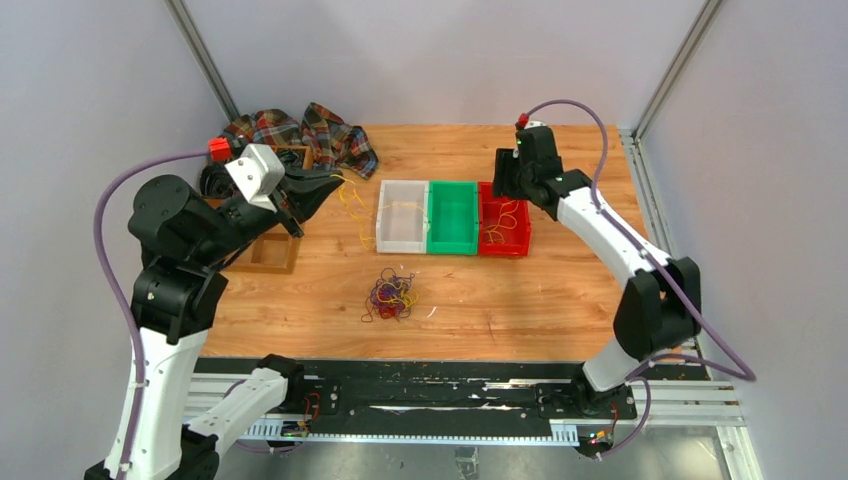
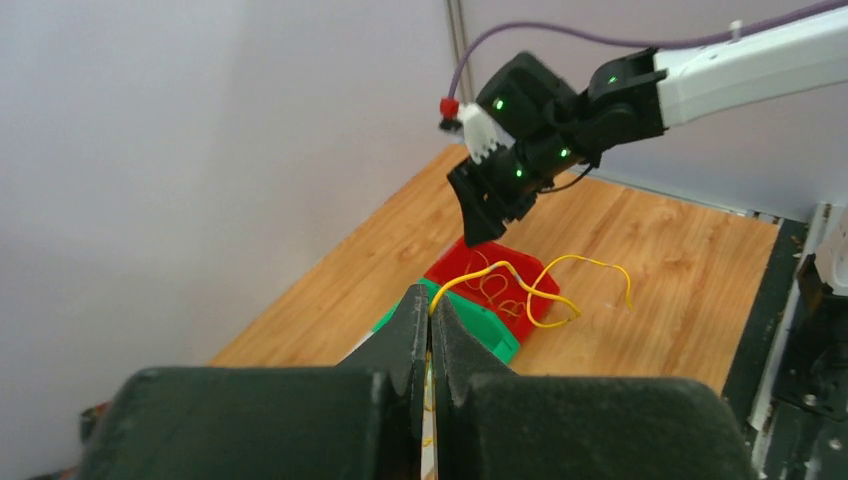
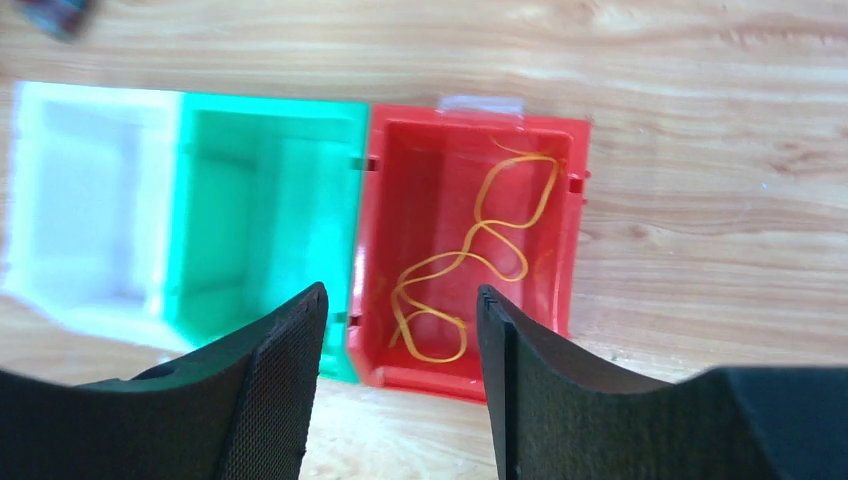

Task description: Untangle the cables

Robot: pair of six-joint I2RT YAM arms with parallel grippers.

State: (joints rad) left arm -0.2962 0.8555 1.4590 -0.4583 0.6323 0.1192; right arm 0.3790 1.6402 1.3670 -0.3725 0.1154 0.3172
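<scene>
A tangle of thin red, yellow and dark cables (image 1: pixel 392 296) lies on the wooden table in front of the bins. My left gripper (image 1: pixel 335 186) is raised at the left, shut on a single yellow cable (image 2: pixel 590 259) that curls out past its fingertips (image 2: pixel 431 300) and dangles toward the table. My right gripper (image 1: pixel 505 185) hovers over the red bin (image 3: pixel 575 220), jaws open and empty (image 3: pixel 400 300). A looped yellow-orange cable (image 3: pixel 470 250) lies inside that bin.
A white bin (image 1: pixel 402 215), a green bin (image 1: pixel 452 217) and the red bin (image 1: pixel 503 250) stand in a row at mid-table. A plaid cloth (image 1: pixel 305 135), dark coiled rolls (image 1: pixel 212 180) and a wooden tray (image 1: pixel 270 252) sit at the back left.
</scene>
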